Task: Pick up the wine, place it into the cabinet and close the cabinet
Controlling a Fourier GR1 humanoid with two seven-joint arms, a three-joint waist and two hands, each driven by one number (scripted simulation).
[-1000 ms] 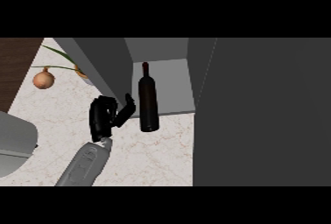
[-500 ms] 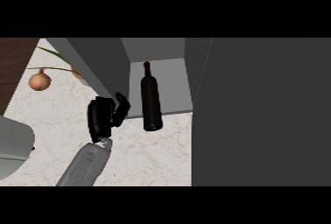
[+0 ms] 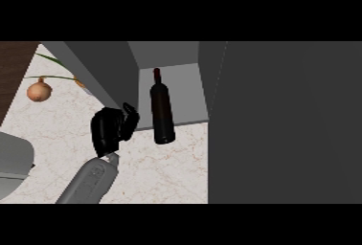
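Observation:
A dark wine bottle (image 3: pixel 163 115) with a red cap stands upright on the counter just in front of the cabinet's grey shelf (image 3: pixel 187 95), its base near the shelf's edge. My left hand (image 3: pixel 108 129) hovers over the counter just left of the bottle, apart from it, fingers relaxed and thumb pointing towards the bottle, holding nothing. The cabinet's wide dark door (image 3: pixel 283 119) stands open and fills the view's right side. My right hand shows nowhere.
A grey cabinet panel (image 3: pixel 102 72) slants at the bottle's left. An onion (image 3: pixel 39 90) with green stalks lies on the marble counter (image 3: pixel 163 172) at far left. A grey rounded object (image 3: pixel 14 162) sits at the lower left edge.
My left hand has edged slightly left, away from the bottle. The bottle stays upright on the counter.

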